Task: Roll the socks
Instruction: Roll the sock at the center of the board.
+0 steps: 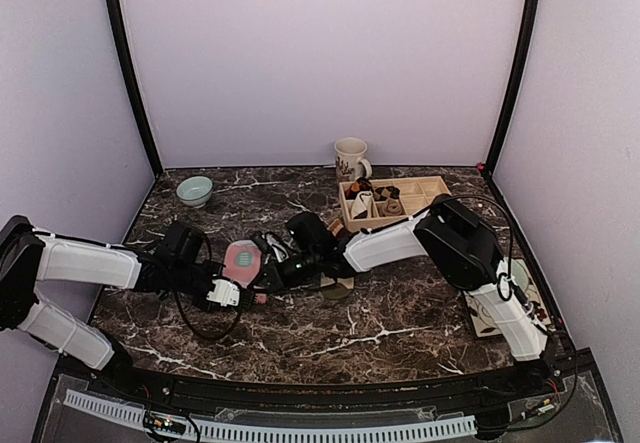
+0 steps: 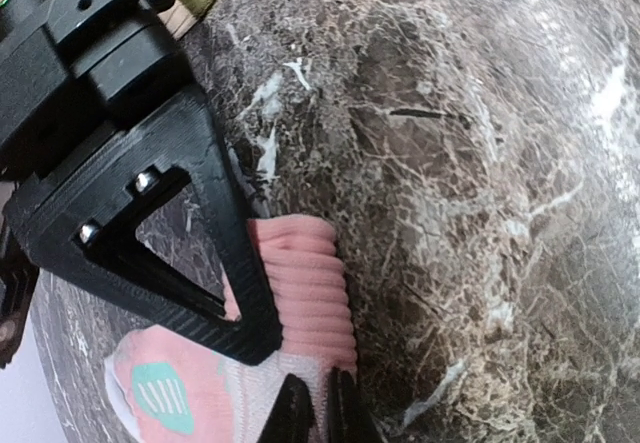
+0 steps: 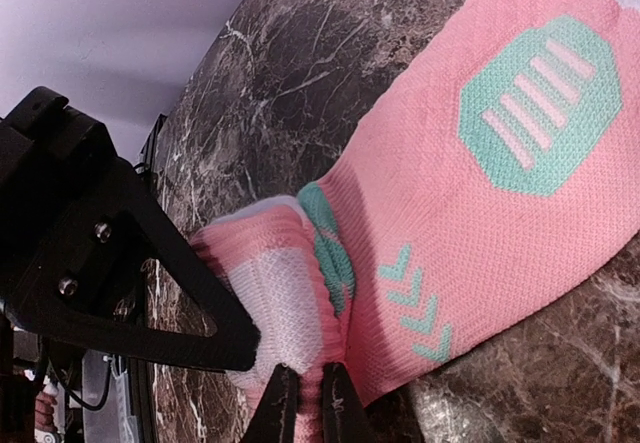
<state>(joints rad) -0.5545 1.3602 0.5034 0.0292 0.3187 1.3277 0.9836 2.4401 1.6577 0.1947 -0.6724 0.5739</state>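
Note:
The pink sock point(image 1: 240, 258) with green and white patches lies on the marble table left of centre. Its ribbed cuff end shows in the left wrist view point(image 2: 305, 293), its patterned leg in the right wrist view point(image 3: 480, 193). One end is folded over into a small roll. My left gripper point(image 1: 248, 296) point(image 2: 318, 415) is shut on the sock beside the ribbed cuff. My right gripper point(image 1: 272, 271) point(image 3: 305, 408) is shut on the folded white-and-pink end. The two grippers sit close together. A tan-olive sock point(image 1: 338, 285) lies partly hidden under the right arm.
A wooden compartment tray point(image 1: 440, 185) with small rolled bundles stands at the back right, with a mug point(image 1: 350, 158) behind it. A pale green bowl point(image 1: 194, 191) sits at the back left. A flat card point(image 1: 490, 313) lies by the right edge.

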